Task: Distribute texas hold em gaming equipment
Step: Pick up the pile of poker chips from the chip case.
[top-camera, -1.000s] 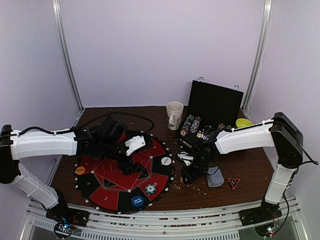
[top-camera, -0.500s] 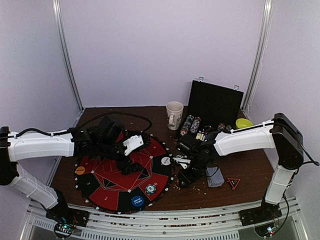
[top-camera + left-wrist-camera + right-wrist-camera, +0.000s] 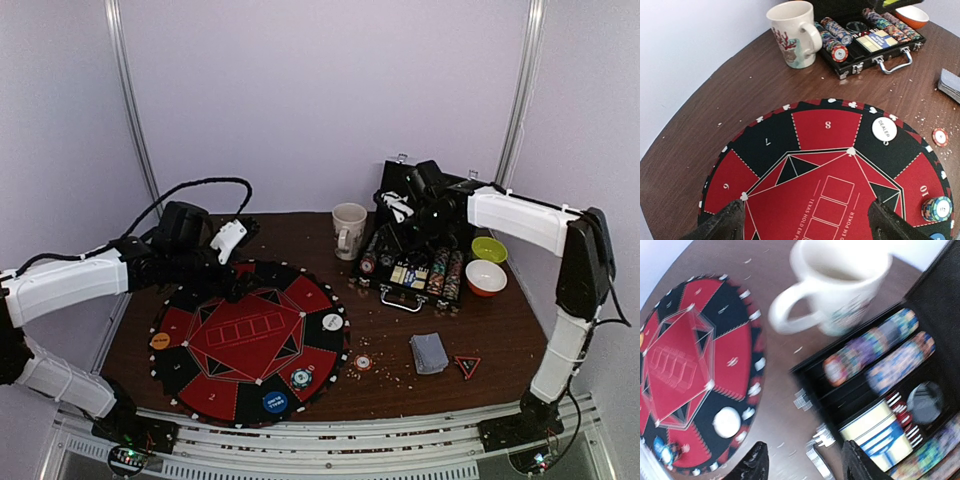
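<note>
1. Hovering above the far left rim of the round red-and-black felt poker mat [image 3: 250, 345], the left gripper [image 3: 806, 205] has its fingers spread wide with nothing between them.
2. On the mat's right edge lies a white round dealer button [image 3: 884, 129], well ahead of that gripper.
3. A short stack of striped-edge poker chips [image 3: 301, 378] stands on the mat's near right sector, with a blue round disc [image 3: 275, 402] just beside it at the near rim.
4. An orange round disc [image 3: 160, 341] sits on the mat's left edge.
5. A single red-and-white poker chip [image 3: 362, 362] lies on the wooden table just off the mat's right rim.
6. Farther right of the mat rests a deck of grey-blue-backed playing cards [image 3: 430, 352].
7. Beyond the mat's far right side stands an open black chip case [image 3: 415, 270] holding rows of chips, beside a cream ceramic mug [image 3: 349, 230].
8. The right gripper [image 3: 807, 450] hangs over that case, well away from the mat, fingers parted and empty.
</note>
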Robot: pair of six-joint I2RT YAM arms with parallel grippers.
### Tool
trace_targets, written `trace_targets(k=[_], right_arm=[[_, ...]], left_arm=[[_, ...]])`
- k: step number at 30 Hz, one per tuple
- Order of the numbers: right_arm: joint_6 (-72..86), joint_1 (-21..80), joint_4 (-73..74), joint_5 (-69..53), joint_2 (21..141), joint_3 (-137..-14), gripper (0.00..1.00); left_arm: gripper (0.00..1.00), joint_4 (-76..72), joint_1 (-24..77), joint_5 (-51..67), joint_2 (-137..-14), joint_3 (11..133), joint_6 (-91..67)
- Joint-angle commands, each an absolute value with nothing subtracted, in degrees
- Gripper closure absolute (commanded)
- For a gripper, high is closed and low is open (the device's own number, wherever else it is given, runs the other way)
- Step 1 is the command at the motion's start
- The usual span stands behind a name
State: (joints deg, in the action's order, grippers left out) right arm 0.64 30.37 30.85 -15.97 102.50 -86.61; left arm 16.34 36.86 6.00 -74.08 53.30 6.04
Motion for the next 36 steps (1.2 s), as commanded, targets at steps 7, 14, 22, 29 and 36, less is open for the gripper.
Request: trace_targets(k=[7,14,22,29,36], right_arm=[[-9.22,25.27,34.24,-18.91,123.95,-108.83,0.44],[-11.78,25.40,36.25,-20.49,131.74,-114.22,0.54],[-12.09,25.49,38.05,-18.44,135.66,-116.19,0.66],[-13.70,26.10,38.18,-14.44,135.96,-116.20,0.64],[-15.45,29.13,36.99,-9.70,133.46,-110.79,0.66]], left_arm=[[0.11,12.37,31.71,5.63,-73.59,54.80,4.22],[0.10,12.74,29.50,7.41,-75.60,55.82,6.01],[0.10,13.52,28.20,8.61,-79.57,57.48,6.12],[0.11,13.54,27.79,9.15,-80.76,57.87,6.48],[0.10,13.36,27.57,10.06,-81.36,57.63,6.48]])
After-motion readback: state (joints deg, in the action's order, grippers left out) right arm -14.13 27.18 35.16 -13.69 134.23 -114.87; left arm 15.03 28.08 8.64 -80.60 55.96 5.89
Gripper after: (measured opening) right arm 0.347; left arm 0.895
